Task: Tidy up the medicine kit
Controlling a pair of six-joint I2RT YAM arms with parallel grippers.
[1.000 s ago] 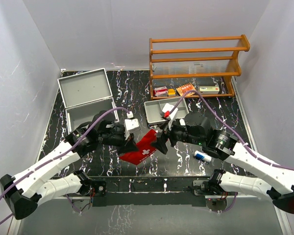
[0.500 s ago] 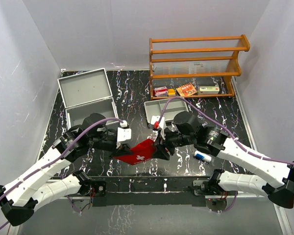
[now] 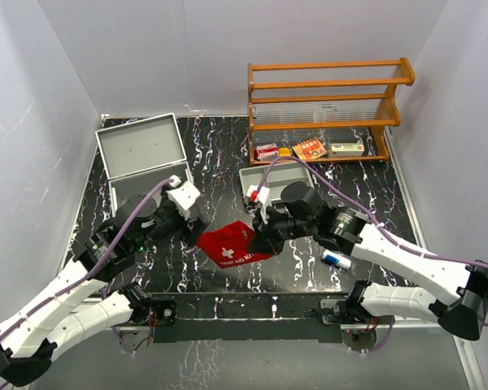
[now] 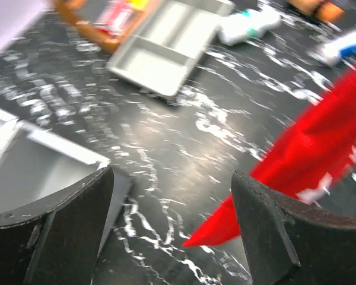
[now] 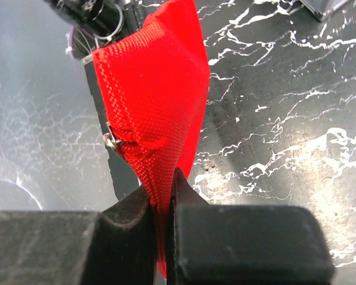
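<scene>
The right gripper is pressed together on an edge of the red pouch. The fabric is pinched thinly between the fingertips (a small metal fitting, probably a zip pull, is seen just above the pinch). The rest of the pouch is held up well above the black table.

The left gripper is spread wide and nothing is held in it. The pouch is seen near one finger, not between the jaws.

The medicine kit is placed at the far left of the table with its lid thrown back, well apart from the pouch, and the left gripper is found between the two.

The step in hand is judged to be the carrying of the pouch to the open kit. It would be done well if the pouch were kept clear of the table during any sideways travel, since so narrow a pinch could be dragged loose. The left arm should be kept out of the path, or used to take the pouch over, as the kit is nearer to it.
</scene>
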